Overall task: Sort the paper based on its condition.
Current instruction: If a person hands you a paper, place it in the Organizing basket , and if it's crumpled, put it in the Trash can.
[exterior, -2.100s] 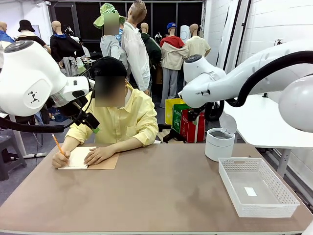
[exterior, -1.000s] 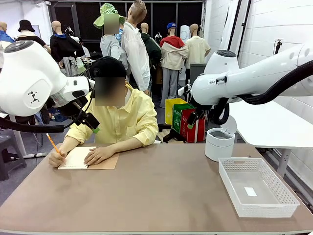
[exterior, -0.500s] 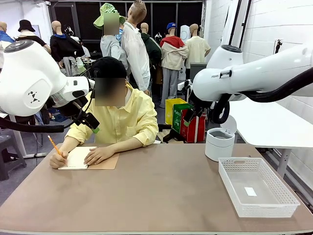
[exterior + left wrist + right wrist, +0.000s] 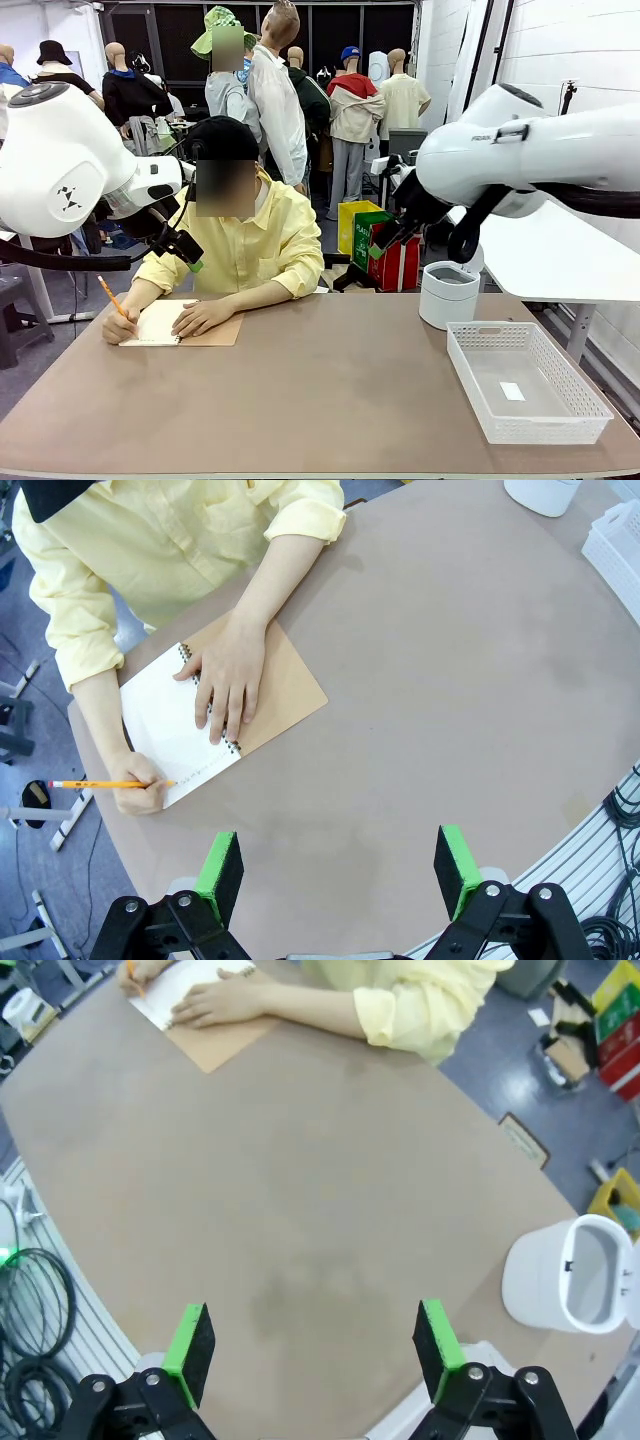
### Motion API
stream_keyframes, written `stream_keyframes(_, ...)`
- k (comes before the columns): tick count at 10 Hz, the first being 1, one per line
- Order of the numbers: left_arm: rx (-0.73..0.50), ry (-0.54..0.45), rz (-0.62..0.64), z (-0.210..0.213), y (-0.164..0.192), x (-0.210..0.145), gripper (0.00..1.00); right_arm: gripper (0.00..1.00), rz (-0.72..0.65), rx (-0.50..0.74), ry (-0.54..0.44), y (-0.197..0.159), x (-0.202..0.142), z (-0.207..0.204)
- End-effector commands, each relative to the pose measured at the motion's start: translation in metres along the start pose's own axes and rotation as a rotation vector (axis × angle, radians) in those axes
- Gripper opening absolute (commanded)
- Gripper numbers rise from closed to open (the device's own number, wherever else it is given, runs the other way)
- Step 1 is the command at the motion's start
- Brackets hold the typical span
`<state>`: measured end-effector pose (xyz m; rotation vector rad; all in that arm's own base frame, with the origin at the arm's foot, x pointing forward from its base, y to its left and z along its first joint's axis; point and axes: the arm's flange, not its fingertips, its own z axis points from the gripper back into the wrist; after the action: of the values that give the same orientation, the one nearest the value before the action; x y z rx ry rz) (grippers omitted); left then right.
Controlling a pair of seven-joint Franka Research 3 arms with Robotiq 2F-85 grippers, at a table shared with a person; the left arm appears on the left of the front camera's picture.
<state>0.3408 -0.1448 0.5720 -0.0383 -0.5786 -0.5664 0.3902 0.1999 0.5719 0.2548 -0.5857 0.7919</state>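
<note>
Left end effector (image 4: 337, 868): jaws wide open, nothing between the green pads (image 4: 220, 873). It hangs above the surface (image 4: 330, 400), on the person's side of it. In the front view it sits in front of the person's yellow sleeve.

Right end effector (image 4: 312, 1345): jaws also wide open, holding nothing. It is up in the air over the bare middle of the surface, and in the front view it sits above and just left of the white bin (image 4: 447, 295). Bin lid is flipped up.

Paper (image 4: 165, 725): a white page lying on the open spiral notebook (image 4: 290, 680) with the brown cover, at the far left corner of the surface. One edge of the page is at the spiral; can't tell if it is bound or loose. The person's flat hand (image 4: 228, 675) presses across the page and binding. The writing hand (image 4: 140, 795) holds an orange pencil (image 4: 100, 783) at the page's edge.

White mesh basket (image 4: 495, 325) stands on the right side of the surface, near the bin, with a small white slip (image 4: 512, 391) on its floor. Both end effectors are well apart from the paper.
</note>
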Motion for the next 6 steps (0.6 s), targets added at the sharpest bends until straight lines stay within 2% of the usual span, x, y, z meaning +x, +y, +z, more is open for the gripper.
stream_keyframes(1,0.002,-0.011,-0.008,-0.001,0.002,0.000,1.00,1.00,0.064,-0.027,-0.077,0.008,-0.027,0.002)
stream_keyframes(6,0.002,-0.011,-0.008,-0.001,0.002,0.000,1.00,1.00,0.206,0.039,-0.066,0.018,-0.029,-0.002)
